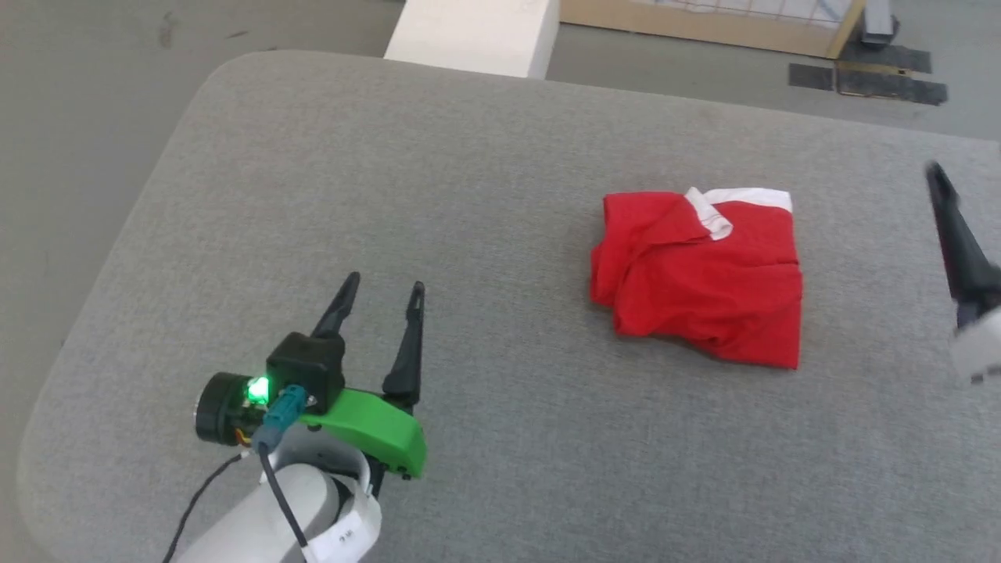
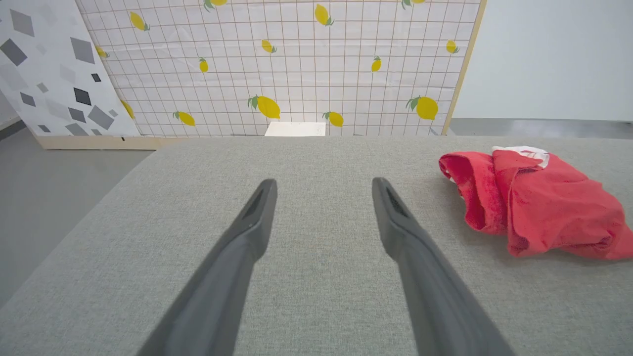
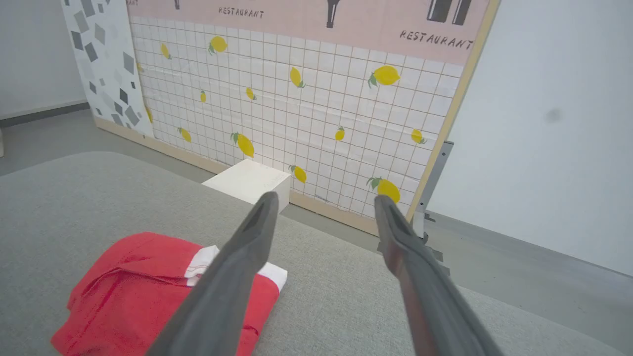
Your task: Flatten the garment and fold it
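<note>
Left fingers, head view: left fingers (image 1: 407, 344) at 7 o'clock, spread and empty, well apart from the red shorts (image 1: 704, 281).
Shorts, head view: at 3 o'clock on the grey worktop (image 1: 469, 195), a compact, rumpled bundle with white trim (image 1: 743, 197) along its far edge.
Right fingers, head view: right fingers (image 1: 958, 242) at the 3 o'clock edge, near the shorts but not touching.
Progress: folding looks done, though creased; probably only tidying is left.
Left wrist view: fingers spread over bare worktop; shorts at 3 o'clock; lemon-print panel (image 2: 296, 64) and white block (image 2: 295, 129) at 12 o'clock.
Right wrist view: fingers spread, holding nothing; shorts at 8 o'clock, partly hidden by one finger.
Obstacles: none seen near the shorts.
</note>
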Controlling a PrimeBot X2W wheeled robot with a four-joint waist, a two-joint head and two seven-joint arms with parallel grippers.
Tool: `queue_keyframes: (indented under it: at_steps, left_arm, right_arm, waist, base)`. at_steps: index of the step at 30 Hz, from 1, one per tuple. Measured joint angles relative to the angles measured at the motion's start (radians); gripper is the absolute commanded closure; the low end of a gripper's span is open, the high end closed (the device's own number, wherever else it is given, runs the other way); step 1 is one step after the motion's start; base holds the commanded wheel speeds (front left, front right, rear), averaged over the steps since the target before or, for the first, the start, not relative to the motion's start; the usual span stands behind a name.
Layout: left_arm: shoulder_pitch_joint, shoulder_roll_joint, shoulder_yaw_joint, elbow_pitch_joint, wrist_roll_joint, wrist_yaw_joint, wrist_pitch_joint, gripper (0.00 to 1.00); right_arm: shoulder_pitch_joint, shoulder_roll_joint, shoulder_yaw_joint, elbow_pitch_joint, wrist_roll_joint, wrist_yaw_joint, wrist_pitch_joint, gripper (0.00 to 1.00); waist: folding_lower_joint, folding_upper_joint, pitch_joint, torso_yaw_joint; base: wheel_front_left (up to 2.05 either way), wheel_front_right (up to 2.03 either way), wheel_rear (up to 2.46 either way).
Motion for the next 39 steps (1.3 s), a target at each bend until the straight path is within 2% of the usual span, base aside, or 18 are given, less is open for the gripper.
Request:
queue_keyframes:
  at_steps: [4,7,9,12,17,21,23,26,29,33,36,39]
  left_arm:
    - [0.001,0.013,0.014,0.001,-0.006,0.001,-0.004,0.0]
    - [0.002,0.017,0.016,0.001,-0.009,0.001,-0.006,0.0]
    - [0.003,0.02,0.016,0.001,-0.016,0.0,-0.012,0.0]
    - [0.004,0.027,0.015,0.003,-0.018,-0.001,-0.013,0.0]
    - [0.004,0.032,0.012,0.001,-0.02,-0.005,-0.013,0.0]
    - [0.002,0.033,0.009,-0.005,-0.02,-0.008,-0.014,0.0]
    - [0.001,0.033,0.006,-0.008,-0.019,-0.009,-0.014,0.0]
    - [0.0,0.031,-0.001,-0.009,-0.019,-0.011,-0.014,0.0]
    - [-0.005,0.026,-0.005,-0.008,-0.018,-0.012,-0.014,0.0]
    - [-0.023,0.01,-0.009,-0.005,-0.012,-0.017,-0.015,0.0]
    - [-0.033,0.001,-0.012,0.002,0.002,-0.018,-0.021,0.0]
    - [-0.042,-0.012,-0.014,0.006,0.009,-0.019,-0.023,0.0]
  right_arm:
    - [0.134,0.119,-0.105,-0.072,-0.058,0.0,-0.04,0.0]
    - [0.218,0.215,-0.151,-0.119,-0.088,0.0,-0.044,0.0]
    - [0.25,0.257,-0.17,-0.139,-0.102,0.0,-0.045,0.0]
    - [0.277,0.29,-0.174,-0.159,-0.119,0.0,-0.039,0.0]
    - [0.283,0.288,-0.162,-0.179,-0.106,0.0,0.026,0.0]
    - [0.248,0.217,-0.109,-0.177,-0.012,0.0,0.187,0.0]
    - [0.198,0.172,-0.081,-0.168,0.068,0.0,0.303,0.0]
    - [0.113,0.148,-0.075,-0.128,0.199,0.0,0.498,0.0]
    - [0.017,0.153,-0.086,-0.074,0.305,0.0,0.684,0.0]
    - [-0.105,0.165,-0.11,0.011,0.356,0.0,0.86,0.0]
    - [-0.183,0.192,-0.133,0.086,0.344,0.0,0.961,0.0]
    - [-0.238,0.214,-0.158,0.146,0.309,0.0,1.016,0.0]
  waist:
    - [0.0,0.0,-0.001,-0.021]
    - [0.0,0.0,0.001,-0.034]
    - [0.0,0.0,0.003,-0.041]
    - [0.0,0.0,0.008,-0.051]
    - [0.0,0.0,0.025,-0.059]
    - [0.0,0.0,0.05,-0.057]
    - [0.0,0.0,0.067,-0.053]
    - [0.0,0.0,0.091,-0.046]
    - [0.0,-0.0001,0.116,-0.035]
    - [0.0,0.0,0.144,-0.012]
    - [0.0,0.0,0.163,0.012]
    - [0.0001,0.0,0.179,0.035]
  base:
    - [0.0,0.0,0.0]
    - [0.0,0.0,0.0]
    - [0.0,0.0,0.0]
    - [0.0,0.0,0.0]
    - [0.0,0.0,0.0]
    - [0.0,0.0,0.0]
    - [0.0,0.0,0.0]
    - [0.0,0.0,0.0]
    - [0.0,0.0,0.0]
    - [0.0,0.0,0.0]
    - [0.0,0.0,0.0]
    - [0.0,0.0,0.0]
